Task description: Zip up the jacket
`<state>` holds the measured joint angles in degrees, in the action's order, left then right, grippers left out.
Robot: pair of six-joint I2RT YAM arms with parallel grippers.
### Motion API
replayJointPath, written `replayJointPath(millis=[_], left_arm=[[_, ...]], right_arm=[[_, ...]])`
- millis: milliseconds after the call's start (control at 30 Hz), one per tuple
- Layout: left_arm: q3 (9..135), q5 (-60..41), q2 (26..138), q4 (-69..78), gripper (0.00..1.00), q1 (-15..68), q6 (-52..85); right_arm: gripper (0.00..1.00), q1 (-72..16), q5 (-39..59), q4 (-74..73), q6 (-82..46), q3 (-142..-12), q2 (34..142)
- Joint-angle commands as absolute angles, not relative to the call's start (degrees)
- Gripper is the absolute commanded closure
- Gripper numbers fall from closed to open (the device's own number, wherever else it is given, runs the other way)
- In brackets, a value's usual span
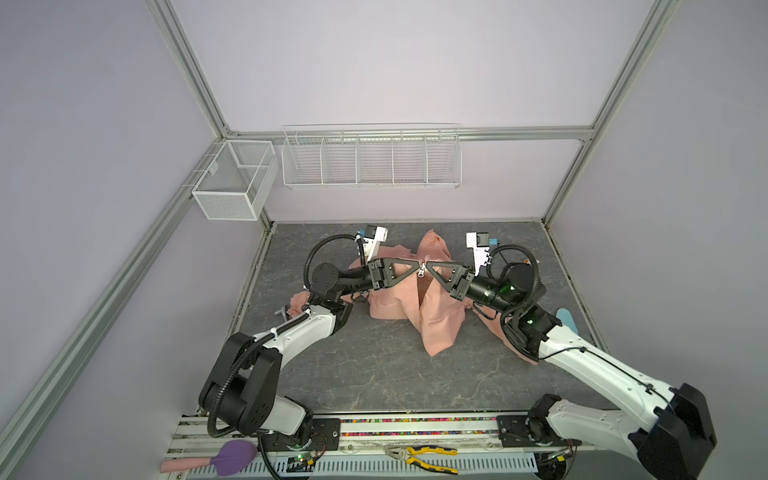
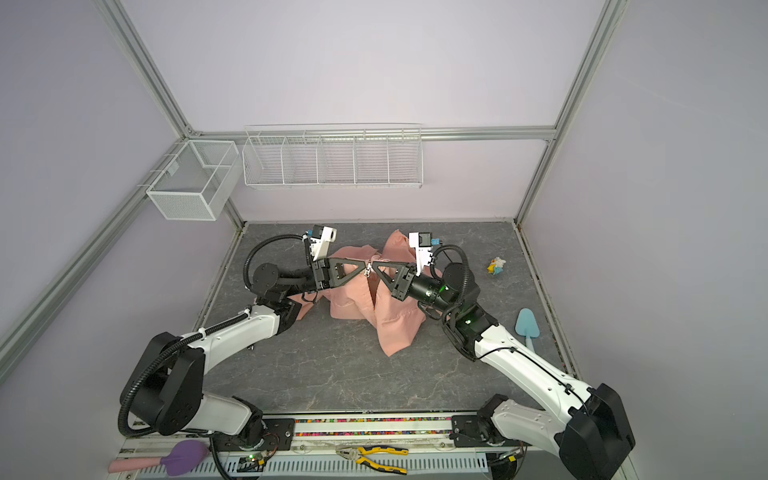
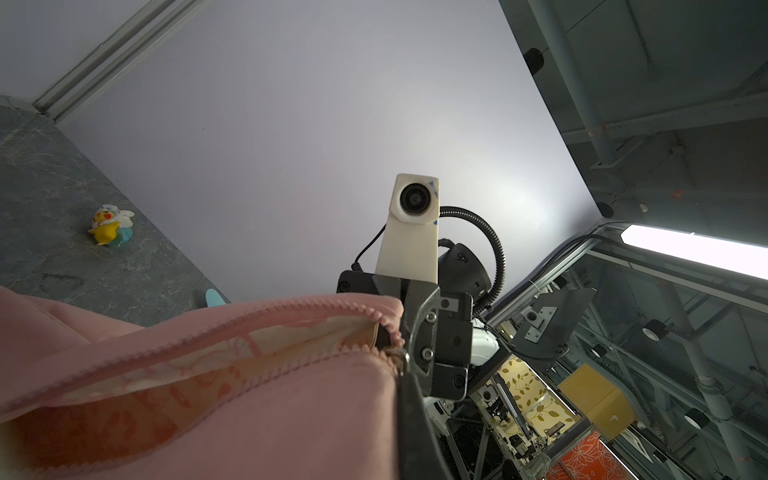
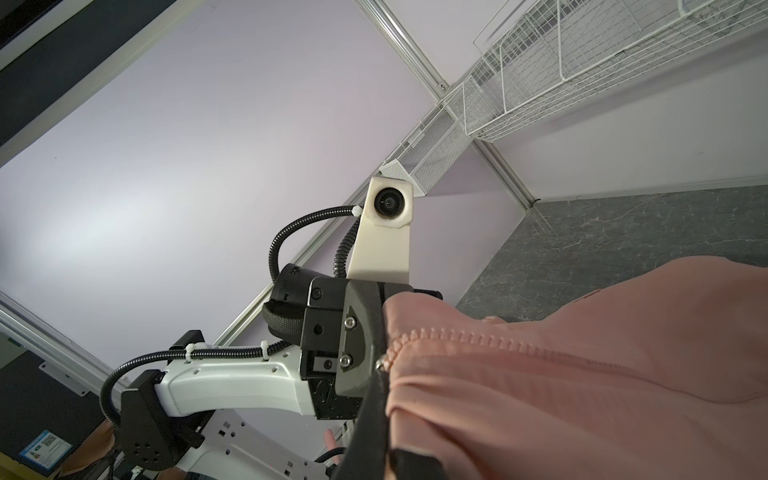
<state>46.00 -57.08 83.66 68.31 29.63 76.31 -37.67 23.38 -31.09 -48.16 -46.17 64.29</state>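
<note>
The left gripper (image 1: 417, 266) and the right gripper (image 1: 431, 266) are seen tip to tip above the grey marbled tabletop (image 1: 374, 374), both clamped shut on the jacket (image 1: 436, 320) at its front zipper, with the metal zipper pull (image 1: 423, 273) hanging free just below the meeting tips; whether the slider itself is pinched cannot be told. In the left wrist view the zipper teeth (image 3: 291, 314) are parted and the cream patterned lining (image 3: 249, 353) is shown between them, while in the right wrist view only one run of teeth is seen, so how far the zipper is closed cannot be judged. The salmon-pink garment is held up at this one point and is draped in loose folds onto the surface, mid-table. The cloth is judged light, soft and limp, likely to bunch unless kept taut; the pull and the tape just beside the slider are judged the best places to be gripped
</note>
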Motion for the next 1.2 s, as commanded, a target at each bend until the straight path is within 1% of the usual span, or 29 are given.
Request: replayJointPath(millis=[0,533,667,900,1167], left_arm=[[46.40,-54.58,83.50,72.91,1.00,28.59,77.61],[46.75,-53.93,84.68,74.53,1.00,27.69,79.93],[46.29,-53.07,84.81,72.22,1.00,26.85,79.17],[45.14,-51.35,83.07,63.01,1.00,26.23,73.61],[44.78,-51.09,82.09,63.45,1.00,25.15,74.99]], right_arm=[[0.94,-38.81,25.06,-28.71,-46.86,-45.00,64.05],[0.94,-40.64,23.99,-27.51,-45.88,-43.68,64.60],[0.94,-41.39,23.65,-27.99,-46.38,-43.51,64.68],[0.94,-42.26,22.85,-28.58,-47.46,-44.87,65.93],[0.94,-42.97,20.01,-22.22,-45.26,-46.67,67.59]])
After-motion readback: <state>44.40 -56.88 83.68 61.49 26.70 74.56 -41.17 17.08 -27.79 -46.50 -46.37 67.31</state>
